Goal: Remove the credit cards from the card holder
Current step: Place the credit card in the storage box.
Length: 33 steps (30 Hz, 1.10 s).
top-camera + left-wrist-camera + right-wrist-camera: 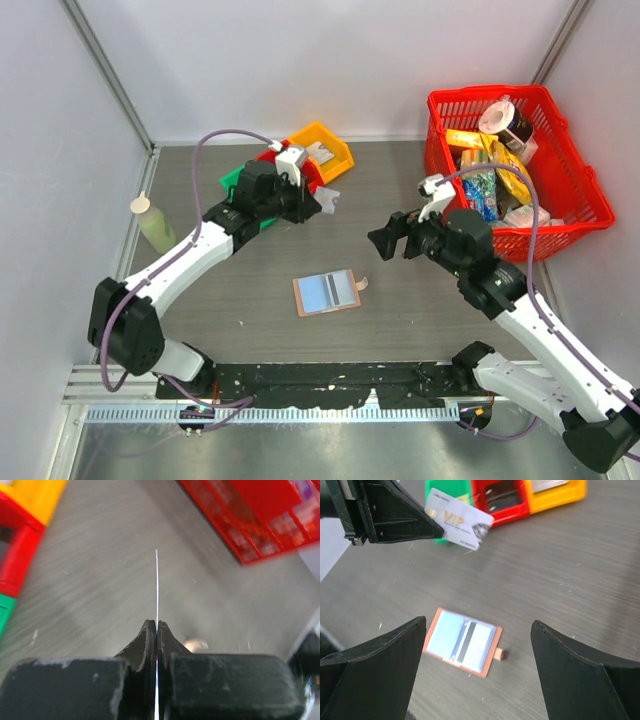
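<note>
We are pinching a credit card (461,524) in the left gripper (157,628); the card holder (327,293) is lying long side left-right, near-left of the spread right gripper (389,238).

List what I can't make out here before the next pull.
- Left wrist view: credit card shows edge-on in the left fingers; its face is hidden.
- Top view: card holder is too small to tell if cards remain inside.
- Top view: green bin is mostly hidden by the left arm.
</note>
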Motion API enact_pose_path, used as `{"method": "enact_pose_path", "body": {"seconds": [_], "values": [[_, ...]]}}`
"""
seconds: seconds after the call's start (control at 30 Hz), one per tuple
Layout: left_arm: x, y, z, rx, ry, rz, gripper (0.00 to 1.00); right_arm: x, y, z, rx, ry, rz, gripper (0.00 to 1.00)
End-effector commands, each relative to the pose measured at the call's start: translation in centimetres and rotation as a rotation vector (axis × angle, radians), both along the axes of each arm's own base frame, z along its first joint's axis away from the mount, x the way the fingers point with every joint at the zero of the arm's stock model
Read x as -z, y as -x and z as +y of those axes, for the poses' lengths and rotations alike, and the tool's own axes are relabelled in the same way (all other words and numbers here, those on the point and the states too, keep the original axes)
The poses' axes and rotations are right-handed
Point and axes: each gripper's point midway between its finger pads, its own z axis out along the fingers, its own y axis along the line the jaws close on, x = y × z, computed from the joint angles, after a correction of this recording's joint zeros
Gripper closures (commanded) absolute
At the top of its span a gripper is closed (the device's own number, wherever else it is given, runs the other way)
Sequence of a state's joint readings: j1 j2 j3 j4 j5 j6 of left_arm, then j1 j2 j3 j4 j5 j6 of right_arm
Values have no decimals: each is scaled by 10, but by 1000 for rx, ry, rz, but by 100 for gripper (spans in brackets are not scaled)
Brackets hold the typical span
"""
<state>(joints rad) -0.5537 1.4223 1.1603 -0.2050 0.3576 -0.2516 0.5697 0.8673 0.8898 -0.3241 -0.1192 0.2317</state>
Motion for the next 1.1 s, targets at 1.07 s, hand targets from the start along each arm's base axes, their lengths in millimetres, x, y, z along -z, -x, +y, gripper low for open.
{"method": "enact_pose_path", "body": {"seconds": [1.07], "values": [[77, -318, -4, -841, 508, 197, 88, 25, -25, -63, 420, -77, -92, 12]]}}
